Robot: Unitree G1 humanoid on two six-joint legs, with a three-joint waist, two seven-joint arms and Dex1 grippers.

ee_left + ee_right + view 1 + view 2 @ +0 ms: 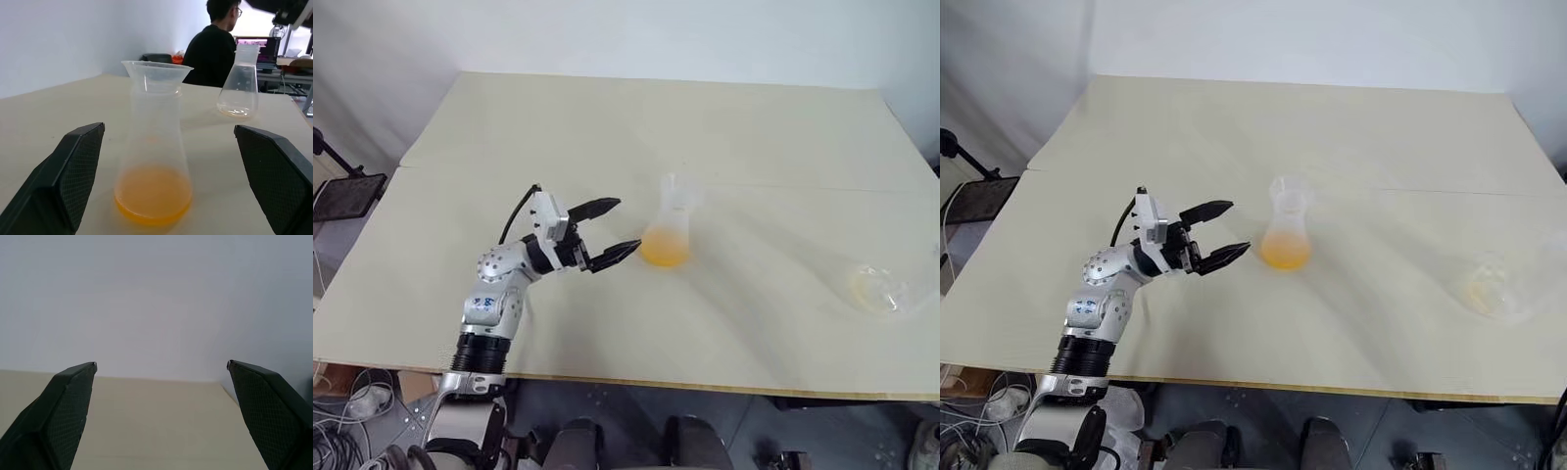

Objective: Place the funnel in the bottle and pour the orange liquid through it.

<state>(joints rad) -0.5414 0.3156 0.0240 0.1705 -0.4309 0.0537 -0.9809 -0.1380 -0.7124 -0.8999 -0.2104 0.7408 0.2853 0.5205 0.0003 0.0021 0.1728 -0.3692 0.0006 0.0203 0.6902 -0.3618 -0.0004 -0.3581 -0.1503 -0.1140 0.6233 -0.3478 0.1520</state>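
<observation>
Bottle (668,233) stands upright mid-tabletop (607,127), funnel (156,73) seated in its neck, orange liquid (153,196) pooled at its base. The near-empty flask (881,289) sits well right of the bottle. Left gripper (612,231) is just left of the bottle, fingers wide, holding nothing. Right gripper (161,366) fingers wide too, empty. Pour looks done; keep both clear of the bottle so you don't tip it.

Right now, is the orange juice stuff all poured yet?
It looks done: the orange liquid pools in the frosted conical bottle, with the clear plastic funnel in its neck. The larger clear flask at the table's right looks nearly empty. The open left gripper holds nothing. Nothing obvious remains.
</observation>
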